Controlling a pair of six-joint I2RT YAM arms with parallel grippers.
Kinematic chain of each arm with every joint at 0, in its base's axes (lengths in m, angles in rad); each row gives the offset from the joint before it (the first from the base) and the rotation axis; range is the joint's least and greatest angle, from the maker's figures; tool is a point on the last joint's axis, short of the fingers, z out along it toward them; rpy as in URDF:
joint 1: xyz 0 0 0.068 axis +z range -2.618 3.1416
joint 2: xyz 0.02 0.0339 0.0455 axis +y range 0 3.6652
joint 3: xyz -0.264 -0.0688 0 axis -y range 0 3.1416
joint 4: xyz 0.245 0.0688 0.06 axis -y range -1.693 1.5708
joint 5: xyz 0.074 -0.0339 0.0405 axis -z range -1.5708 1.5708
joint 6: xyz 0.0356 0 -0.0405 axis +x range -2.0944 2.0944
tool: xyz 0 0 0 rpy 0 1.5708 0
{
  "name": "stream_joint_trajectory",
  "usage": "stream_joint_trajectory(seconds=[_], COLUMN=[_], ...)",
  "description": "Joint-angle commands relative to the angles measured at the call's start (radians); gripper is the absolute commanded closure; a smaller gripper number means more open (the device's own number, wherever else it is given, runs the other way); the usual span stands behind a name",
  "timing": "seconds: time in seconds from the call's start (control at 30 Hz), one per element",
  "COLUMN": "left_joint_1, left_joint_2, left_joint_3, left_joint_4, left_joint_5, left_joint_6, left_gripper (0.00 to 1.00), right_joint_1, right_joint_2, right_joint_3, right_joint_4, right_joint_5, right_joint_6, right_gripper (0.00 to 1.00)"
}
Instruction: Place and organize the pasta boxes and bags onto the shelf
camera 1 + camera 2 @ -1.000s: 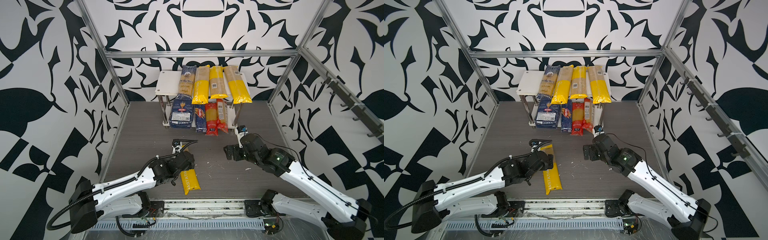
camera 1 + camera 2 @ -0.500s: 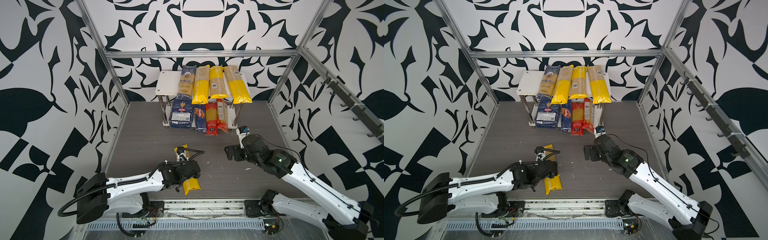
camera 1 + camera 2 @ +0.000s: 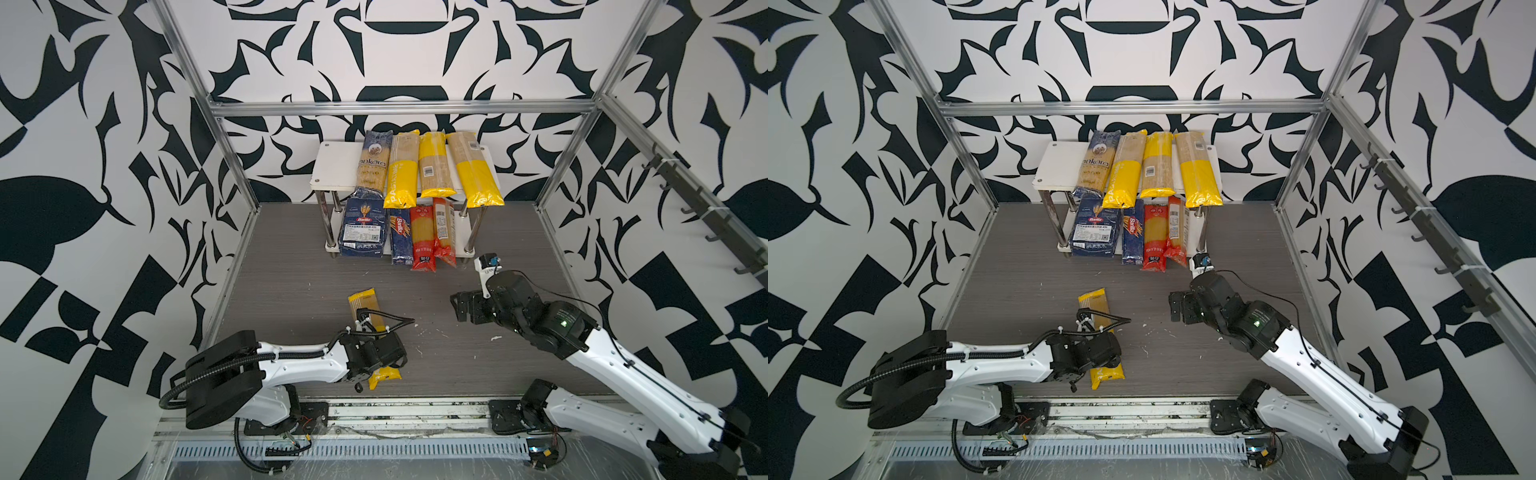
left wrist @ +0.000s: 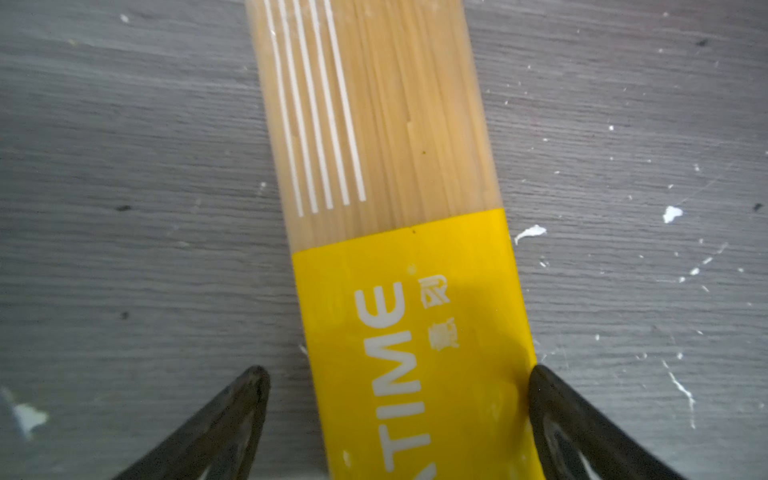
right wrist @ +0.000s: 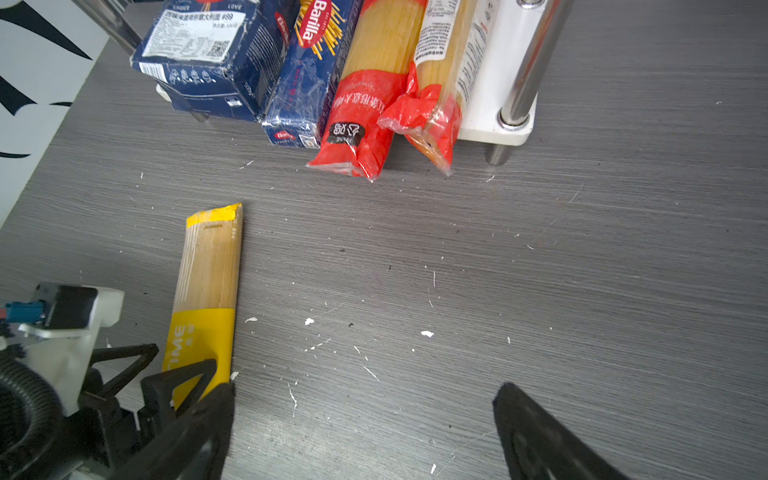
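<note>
Grey tabletop (image 3: pixel 291 257) with the shelf (image 3: pixel 332 166) standing at the far end. On its top board lay the dark-blue bag (image 3: pixel 374 166) and three yellow bags (image 3: pixel 434 166) side by side, all hanging over the front edge. The lower board had the wide blue box (image 3: pixel 360 228) on the left, then the narrow blue box (image 3: pixel 401 241), then two red bags (image 3: pixel 423 239), their ends poking out past the front.

One loose yellow bag (image 3: pixel 363 305) lay flat on the tabletop, well apart from the shelf, on my side. My left fingers (image 4: pixel 224 424) were spread open and straddled its yellow printed half. One just touched the bag's edge and the other had a gap, so no squeeze on it.

My right fingers (image 5: pixel 540 436) were wide open too. They hung over the tabletop to the right of that bag, in front of the shelf's right end, and held nothing. Little white crumbs (image 5: pixel 427 333) were scattered around there.
</note>
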Motion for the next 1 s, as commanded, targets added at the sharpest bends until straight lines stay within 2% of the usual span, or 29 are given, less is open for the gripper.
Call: stream_joint_trajectory(seconds=[0.0, 0.2, 0.27, 0.37, 0.8, 0.9, 0.97], left_joint_1=[-0.004, 0.009, 0.038, 0.075, 0.244, 0.284, 0.298], left_joint_2=[0.036, 0.112, 0.118, 0.108, 0.080, 0.078, 0.086], left_joint_3=[-0.001, 0.002, -0.018, -0.051, -0.079, -0.079, -0.070], left_joint_4=[0.035, 0.047, 0.079, 0.135, 0.166, 0.180, 0.180], left_joint_5=[0.029, 0.031, 0.057, 0.092, 0.159, 0.191, 0.204], left_joint_6=[-0.022, 0.004, 0.019, 0.039, 0.167, 0.198, 0.214], left_gripper=[0.01, 0.01, 0.00, 0.06, 0.14, 0.27, 0.30], right_joint_1=[0.006, 0.005, 0.005, 0.006, 0.005, 0.005, 0.005], right_joint_2=[-0.012, -0.039, -0.040, -0.032, 0.001, 0.013, 0.019], right_joint_3=[-0.004, -0.006, -0.008, -0.005, 0.001, 0.008, 0.012], right_joint_4=[0.006, -0.010, -0.012, -0.015, 0.002, 0.007, 0.012], right_joint_5=[0.009, 0.028, 0.028, 0.033, 0.035, 0.035, 0.035], right_joint_6=[0.010, 0.006, 0.005, 0.002, -0.006, -0.010, -0.012], right_gripper=[0.00, 0.00, 0.00, 0.00, 0.00, 0.00, 0.00])
